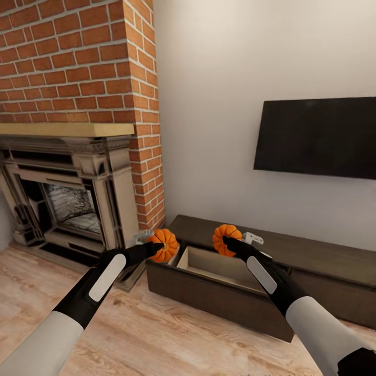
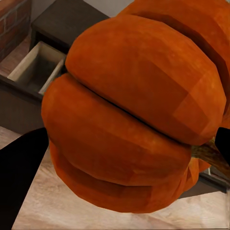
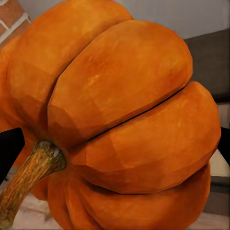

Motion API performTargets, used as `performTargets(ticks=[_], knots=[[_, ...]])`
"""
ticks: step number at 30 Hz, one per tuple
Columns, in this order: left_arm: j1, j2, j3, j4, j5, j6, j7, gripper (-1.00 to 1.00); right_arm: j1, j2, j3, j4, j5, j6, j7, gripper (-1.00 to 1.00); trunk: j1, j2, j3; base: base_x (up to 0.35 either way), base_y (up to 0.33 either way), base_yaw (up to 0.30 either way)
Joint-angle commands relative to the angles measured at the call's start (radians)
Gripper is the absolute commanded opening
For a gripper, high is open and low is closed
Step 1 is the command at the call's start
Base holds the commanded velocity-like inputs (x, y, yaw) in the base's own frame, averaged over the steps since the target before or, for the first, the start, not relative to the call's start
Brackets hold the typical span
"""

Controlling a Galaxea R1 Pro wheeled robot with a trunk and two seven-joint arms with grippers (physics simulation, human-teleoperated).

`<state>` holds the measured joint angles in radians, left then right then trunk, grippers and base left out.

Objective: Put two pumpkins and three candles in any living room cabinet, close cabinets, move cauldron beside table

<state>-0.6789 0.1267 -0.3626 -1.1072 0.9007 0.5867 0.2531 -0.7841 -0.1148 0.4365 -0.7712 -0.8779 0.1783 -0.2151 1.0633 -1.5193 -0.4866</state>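
Nearest the head camera are the robot's two forearms, white sleeves running into black wrists over the pale wood floor (image 1: 156, 334). The left gripper (image 1: 156, 247) is clamped on one pumpkin (image 1: 164, 244), held at the left end of the open drawer (image 1: 209, 266). In the left wrist view that pumpkin (image 2: 134, 120) sits close against the lens, with a dark finger (image 2: 21, 177) at its side and the open drawer (image 2: 36, 67) beyond. The right gripper (image 1: 225, 241) is closed on the second pumpkin (image 1: 226, 239), held over the back of the same drawer, in front of the cabinet's top. The right wrist view shows it (image 3: 124, 115) with its brown stem (image 3: 28, 177) tilted outward. Left of the cabinet stand the brick chimney (image 1: 78, 57) and fireplace (image 1: 68, 198); above the cabinet's right part a dark television (image 1: 318, 137) hangs on the wall.
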Motion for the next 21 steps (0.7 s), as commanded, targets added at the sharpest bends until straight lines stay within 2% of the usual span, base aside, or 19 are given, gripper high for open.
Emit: performTargets(ticks=[1, 9, 21], knots=[[-0.001, 0.001, -0.002, -0.002, 0.009, 0.001, 0.009, -1.00, -0.001, -0.001, 0.005, -0.002, -0.007, 0.001, -0.009, -1.00, 0.000, -0.001, 0.000, 0.031, 0.171, -0.247], [-0.001, 0.001, -0.002, -0.002, 0.009, 0.001, 0.009, -1.00, -0.001, 0.000, 0.005, -0.002, -0.007, 0.001, -0.010, -1.00, 0.000, -0.001, 0.008, 0.123, 0.221, -0.247], [-0.001, 0.002, -0.002, -0.002, 0.009, 0.001, 0.009, -1.00, -0.001, 0.000, 0.005, 0.000, -0.007, 0.001, -0.010, -1.00, 0.000, -0.001, 0.019, 0.208, 0.116, -0.250]])
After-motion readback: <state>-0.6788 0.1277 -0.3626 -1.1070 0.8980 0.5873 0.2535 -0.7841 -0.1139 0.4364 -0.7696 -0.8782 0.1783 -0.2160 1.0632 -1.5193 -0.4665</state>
